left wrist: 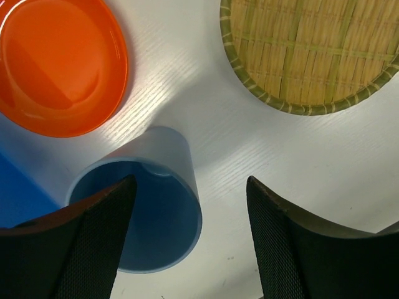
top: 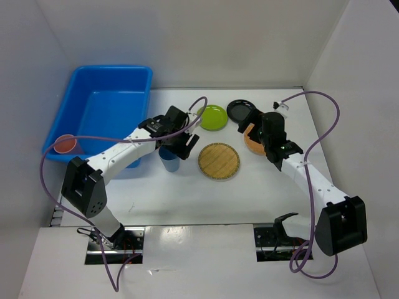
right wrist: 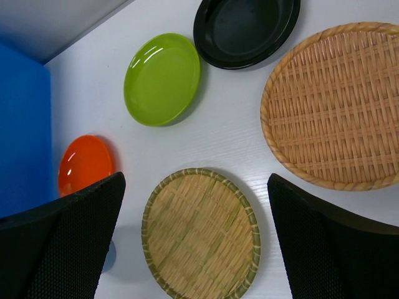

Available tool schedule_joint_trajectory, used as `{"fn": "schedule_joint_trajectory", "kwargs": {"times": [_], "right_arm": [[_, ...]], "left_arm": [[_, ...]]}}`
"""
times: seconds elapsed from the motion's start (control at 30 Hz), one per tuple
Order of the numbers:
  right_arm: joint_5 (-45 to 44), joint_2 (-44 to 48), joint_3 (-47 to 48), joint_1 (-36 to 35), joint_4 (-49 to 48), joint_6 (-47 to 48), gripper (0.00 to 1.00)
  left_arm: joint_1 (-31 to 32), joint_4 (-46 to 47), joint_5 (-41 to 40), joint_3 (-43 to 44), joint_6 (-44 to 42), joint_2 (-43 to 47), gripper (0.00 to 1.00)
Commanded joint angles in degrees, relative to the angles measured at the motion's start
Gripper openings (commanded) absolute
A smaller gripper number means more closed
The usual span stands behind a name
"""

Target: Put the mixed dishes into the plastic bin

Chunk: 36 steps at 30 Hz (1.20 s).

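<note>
The blue plastic bin (top: 109, 115) stands at the back left, with the pink cup (top: 65, 145) at its near left corner. My left gripper (top: 182, 142) is open and hovers over the upright blue cup (left wrist: 146, 212); its left finger (left wrist: 93, 237) overlaps the cup's mouth and the right one is apart. The orange plate (left wrist: 59, 62) lies beside the cup. My right gripper (right wrist: 196, 180) is open and empty above the larger tan woven plate. The green-rimmed woven plate, lime-green plate (right wrist: 162, 78) and black plate (right wrist: 246, 28) lie nearby.
White walls close in the table at the back, left and right. The bin's wall (right wrist: 22, 124) stands just left of the orange plate. Purple cables loop over both arms.
</note>
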State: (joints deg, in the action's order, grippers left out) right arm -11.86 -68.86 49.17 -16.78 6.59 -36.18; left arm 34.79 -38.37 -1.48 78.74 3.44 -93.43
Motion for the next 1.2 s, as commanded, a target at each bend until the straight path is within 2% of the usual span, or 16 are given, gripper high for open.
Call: {"fn": "schedule_joint_trajectory", "kwargs": {"times": [0.0, 0.03, 0.27, 0.3, 0.33, 0.37, 0.5, 0.73, 0.83, 1.0, 1.07, 1.17], "right_arm": [[-1.85, -0.3, 0.67, 0.52, -0.17, -0.29, 0.99], [-1.85, -1.09, 0.67, 0.52, -0.7, -0.29, 0.99], [-1.76, -3.91, 1.28, 0.52, -0.7, -0.29, 0.99], [-1.77, -3.91, 1.28, 1.04, -0.7, -0.29, 0.99], [-1.77, -3.91, 1.28, 1.04, -0.7, -0.29, 0.99], [-1.77, -4.52, 1.28, 1.04, -0.7, -0.29, 0.99], [-1.77, -4.53, 1.28, 1.04, -0.7, -0.29, 0.99], [-1.77, -4.53, -0.56, 1.04, -0.7, -0.91, 0.99], [-0.63, -5.05, -1.61, 1.04, -1.32, -1.43, 0.99], [5.34, -5.06, -1.62, 1.04, -3.25, 0.76, 0.99], [6.58, -5.06, -2.23, 1.04, -4.39, 1.38, 0.99], [7.72, -4.01, -2.85, 1.04, -5.01, 1.38, 0.99]], "left_arm": [[0.28, -0.57, -0.37, -0.86, 0.95, 0.44, 0.78], [0.28, -0.57, 0.33, -1.56, 1.56, -0.08, 0.76], [0.28, -1.62, -0.37, -1.57, 2.09, -4.57, 0.46], [0.28, -1.62, -0.37, -1.57, 2.09, -4.57, 0.41], [0.28, -1.62, -0.37, -1.57, 2.09, -4.57, 0.29], [0.28, -1.62, -0.89, -1.05, 2.09, -4.57, 0.21], [0.28, -2.15, -3.17, 1.22, 3.14, -3.87, 0.02], [0.28, -7.33, -5.46, 11.07, 5.43, 3.85, 0.0], [-2.26, -6.81, -8.36, 13.36, 6.04, 7.81, 0.0], [-11.21, -8.04, -14.24, 19.77, 6.58, 8.96, 0.0], [-15.08, -8.04, -14.26, 21.01, 6.05, 8.96, 0.0], [-25.51, -8.04, -13.99, 23.47, 5.43, 8.96, 0.0]]}}
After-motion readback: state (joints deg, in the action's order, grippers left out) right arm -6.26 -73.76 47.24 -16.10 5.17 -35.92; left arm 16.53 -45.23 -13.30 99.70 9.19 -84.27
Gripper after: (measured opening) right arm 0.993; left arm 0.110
